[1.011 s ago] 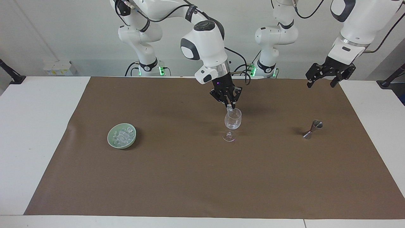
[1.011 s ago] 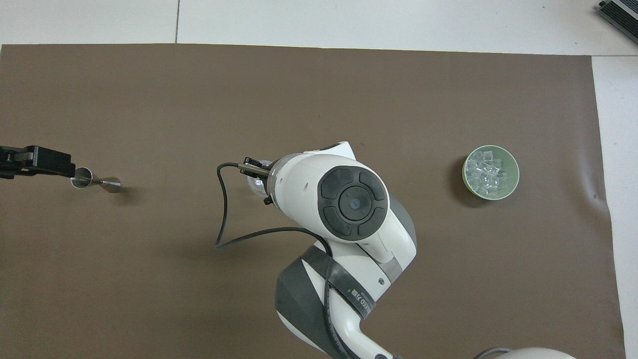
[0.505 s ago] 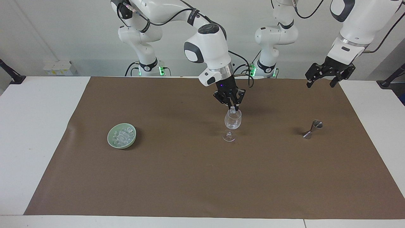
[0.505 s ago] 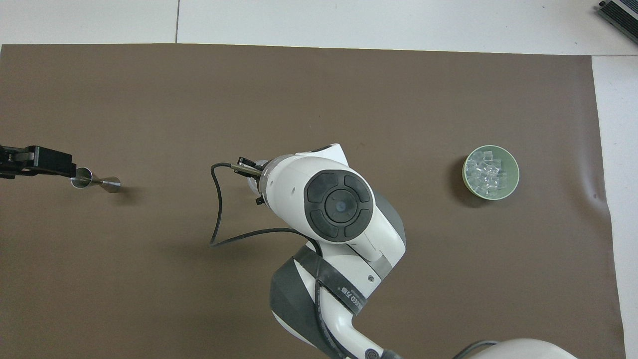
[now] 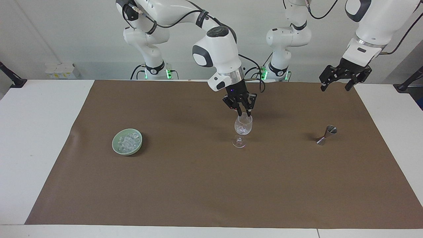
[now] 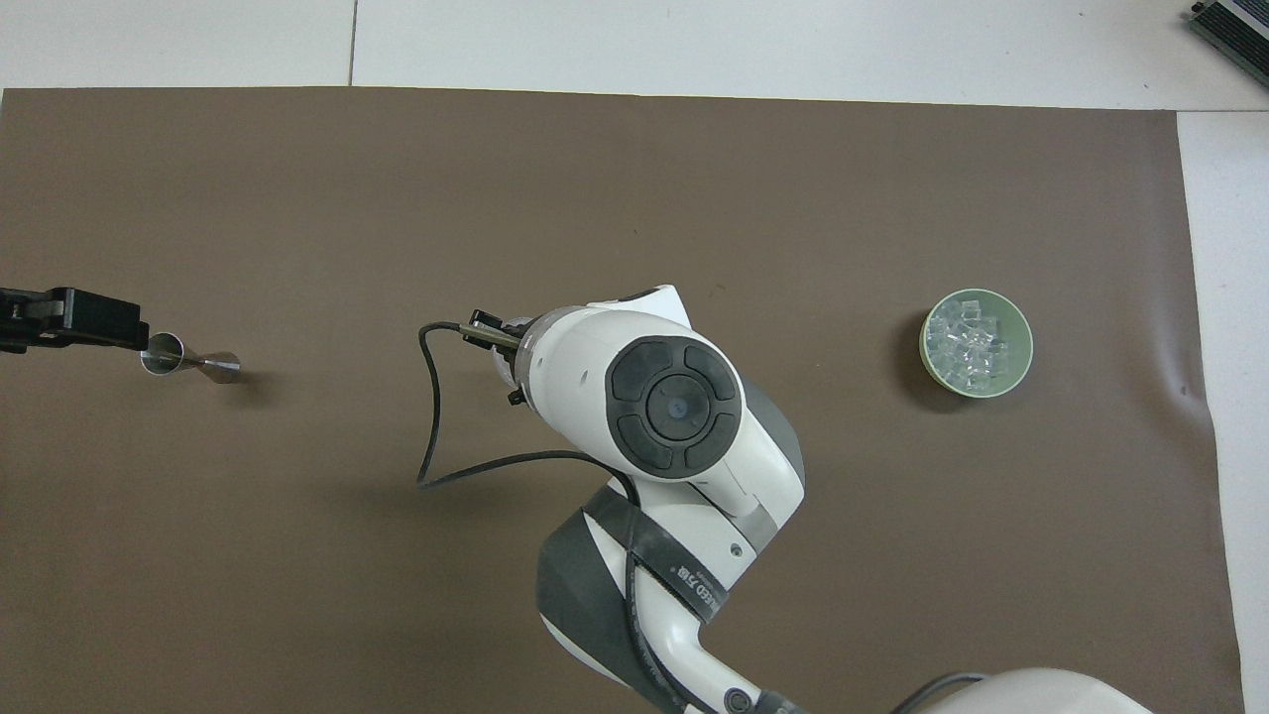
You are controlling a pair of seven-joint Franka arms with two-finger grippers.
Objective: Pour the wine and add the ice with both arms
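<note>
A clear wine glass (image 5: 243, 127) stands upright mid-mat with a small piece of ice (image 5: 244, 129) in its bowl. My right gripper (image 5: 244, 111) hangs just above the glass's rim, fingers open and empty. In the overhead view the right arm's wrist (image 6: 674, 407) covers the gripper and nearly all of the glass. A green bowl (image 5: 116, 147) with a heap of ice cubes (image 5: 128, 141) sits toward the right arm's end, also in the overhead view (image 6: 977, 343). My left gripper (image 5: 334, 87) waits, open and raised, over the mat's edge.
A small metal jigger (image 5: 326, 134) stands on the brown mat (image 5: 198, 185) toward the left arm's end, also in the overhead view (image 6: 188, 359), just by the left gripper (image 6: 119, 327). White table (image 5: 36, 138) borders the mat.
The right gripper, which held an ice cube over the glass, has opened. The cube now lies in the glass's bowl. The left arm has not moved.
</note>
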